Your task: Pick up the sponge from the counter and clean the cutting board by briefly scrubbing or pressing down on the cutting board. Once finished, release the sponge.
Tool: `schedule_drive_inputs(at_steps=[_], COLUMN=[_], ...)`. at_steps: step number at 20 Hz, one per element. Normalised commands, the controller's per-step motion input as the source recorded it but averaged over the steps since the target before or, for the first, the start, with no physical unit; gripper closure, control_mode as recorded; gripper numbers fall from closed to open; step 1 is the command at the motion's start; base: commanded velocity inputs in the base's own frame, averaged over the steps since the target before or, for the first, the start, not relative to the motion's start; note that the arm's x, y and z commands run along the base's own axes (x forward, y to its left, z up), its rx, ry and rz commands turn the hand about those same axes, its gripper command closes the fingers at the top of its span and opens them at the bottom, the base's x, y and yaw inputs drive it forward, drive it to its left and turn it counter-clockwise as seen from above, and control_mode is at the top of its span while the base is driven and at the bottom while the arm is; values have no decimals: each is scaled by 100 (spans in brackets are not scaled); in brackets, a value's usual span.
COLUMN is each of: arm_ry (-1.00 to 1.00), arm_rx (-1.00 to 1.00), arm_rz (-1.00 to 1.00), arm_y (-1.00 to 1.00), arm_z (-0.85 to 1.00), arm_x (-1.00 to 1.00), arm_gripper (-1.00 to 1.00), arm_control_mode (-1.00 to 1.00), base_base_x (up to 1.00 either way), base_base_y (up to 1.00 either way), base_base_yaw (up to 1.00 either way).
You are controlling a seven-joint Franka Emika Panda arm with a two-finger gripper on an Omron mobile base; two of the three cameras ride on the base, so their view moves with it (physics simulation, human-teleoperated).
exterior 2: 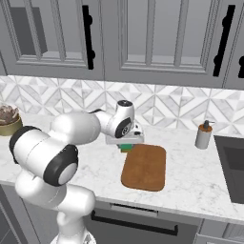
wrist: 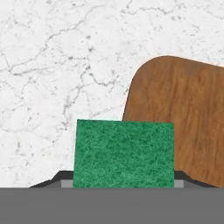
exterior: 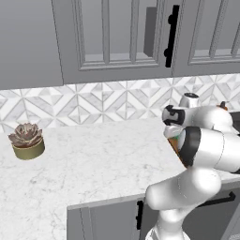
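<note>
The green-topped sponge (wrist: 124, 153) sits between my gripper's (wrist: 124, 184) two dark fingertips, whose pads press against its left and right sides. In the right base view the sponge (exterior 2: 127, 147) peeks out just under the gripper (exterior 2: 125, 142), at the far left corner of the brown wooden cutting board (exterior 2: 145, 167). The board (wrist: 183, 118) lies flat on the white marble counter (wrist: 52, 65), to the right of the sponge. The yellow layer is hidden. In the left base view my arm covers most of the board (exterior: 177, 144).
A potted succulent (exterior: 27, 140) stands at the counter's far left. A soap dispenser (exterior 2: 204, 136) and a dark sink (exterior 2: 231, 167) lie to the right of the board. The tiled backsplash (exterior 2: 167, 102) and upper cabinets rise behind.
</note>
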Motion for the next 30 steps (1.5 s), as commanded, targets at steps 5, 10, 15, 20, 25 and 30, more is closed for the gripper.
schedule_drive_inputs(at_steps=[5, 10, 15, 20, 25, 30], arm_ry=[1, 0, 0, 0, 0, 0], arm_rx=[7, 2, 0, 0, 0, 0], arm_rz=[0, 0, 0, 0, 0, 3], arm_y=[-6, -5, 0, -4, -10, -17], arm_z=[-34, -17, -2, -9, -6, -8], arm_x=[10, 17, 20, 1, 4, 28], arm_gripper=[100, 100, 100, 100, 100, 100], arm_control_mode=[-100, -100, -100, -100, -100, -100], base_base_x=[0, 0, 0, 0, 0, 0], base_base_y=[0, 0, 0, 0, 0, 0], base_base_yaw=[0, 0, 0, 0, 0, 0])
